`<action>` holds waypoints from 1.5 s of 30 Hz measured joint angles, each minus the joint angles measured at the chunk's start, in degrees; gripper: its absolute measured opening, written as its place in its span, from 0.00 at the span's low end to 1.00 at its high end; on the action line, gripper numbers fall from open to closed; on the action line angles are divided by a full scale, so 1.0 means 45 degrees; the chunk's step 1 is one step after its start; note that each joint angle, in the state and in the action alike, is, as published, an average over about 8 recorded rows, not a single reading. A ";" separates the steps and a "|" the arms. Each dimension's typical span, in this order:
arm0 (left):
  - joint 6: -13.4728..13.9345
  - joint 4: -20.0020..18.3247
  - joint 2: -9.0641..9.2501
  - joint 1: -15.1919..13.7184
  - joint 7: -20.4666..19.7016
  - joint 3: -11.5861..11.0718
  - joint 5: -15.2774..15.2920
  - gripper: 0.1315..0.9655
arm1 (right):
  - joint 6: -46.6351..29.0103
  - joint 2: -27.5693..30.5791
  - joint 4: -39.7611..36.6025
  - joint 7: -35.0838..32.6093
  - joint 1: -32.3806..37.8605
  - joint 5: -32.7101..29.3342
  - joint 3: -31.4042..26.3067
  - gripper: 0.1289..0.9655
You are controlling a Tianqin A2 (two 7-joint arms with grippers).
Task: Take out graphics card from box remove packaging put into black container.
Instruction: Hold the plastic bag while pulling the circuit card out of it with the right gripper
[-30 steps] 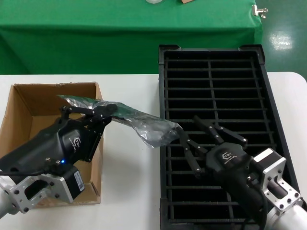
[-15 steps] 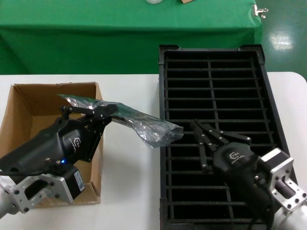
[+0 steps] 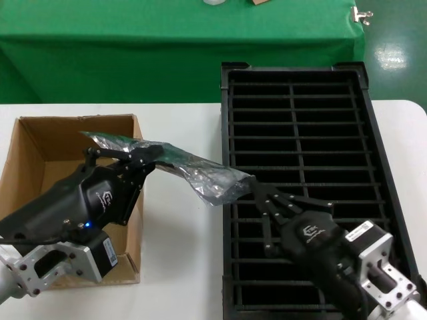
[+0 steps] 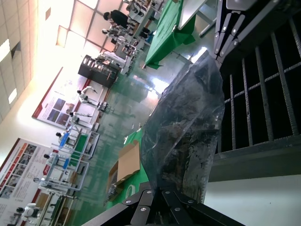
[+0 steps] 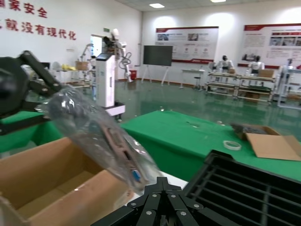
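Nearest to me the right gripper (image 3: 261,200) hangs low over the near end of the black container (image 3: 373,133), its fingers (image 3: 283,197) drawn narrow with nothing between them; their tips sit just beside the drooping free end of the packaging (image 3: 200,172), and whether they touch it I cannot tell; the arm behind it covers several of the near slots. Across the strip of white counter (image 3: 180,260), the left gripper (image 3: 133,155) holds the other end of the packaging, its fingers (image 3: 110,155) clamped on the crinkled bag above the far right corner of the box (image 3: 30,153); the bag stretches in the air from there over the counter toward the near left edge of the black container, sagging at its free end. In the right wrist view the bag (image 5: 99,136) shows a thin board inside, the graphics card (image 5: 123,153), with a small blue port at its lower end; so the card is wrapped, held aloft between box and tray. The left arm's dark body hides much of the box's right side, so what lies in that part I cannot make out; the visible floor of the box is bare cardboard. Farther off, the ribbed slots of the container run away in two columns; beyond the counter stands a green-draped table (image 3: 133,53) with a metal clip (image 3: 362,15) at its right corner.
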 joint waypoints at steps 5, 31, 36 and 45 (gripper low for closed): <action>0.0000 0.0000 0.0000 0.0000 0.0000 0.0000 0.0000 0.01 | -0.0030 -0.0046 0.0073 -0.0329 0.0308 0.0181 -0.0470 0.01; 0.0000 0.0000 0.0000 0.0000 0.0000 0.0001 0.0002 0.01 | -0.2324 0.0547 -0.0688 0.0611 0.2396 -0.0446 -0.1398 0.01; 0.0000 0.0000 0.0000 0.0000 0.0000 0.0001 0.0002 0.01 | -0.2901 0.0385 -0.1019 0.1094 0.2544 -0.0988 -0.1221 0.01; 0.0000 0.0000 0.0000 0.0000 0.0000 0.0001 0.0001 0.01 | -0.4213 -0.0201 -0.2021 0.1984 0.2657 -0.2233 -0.0509 0.01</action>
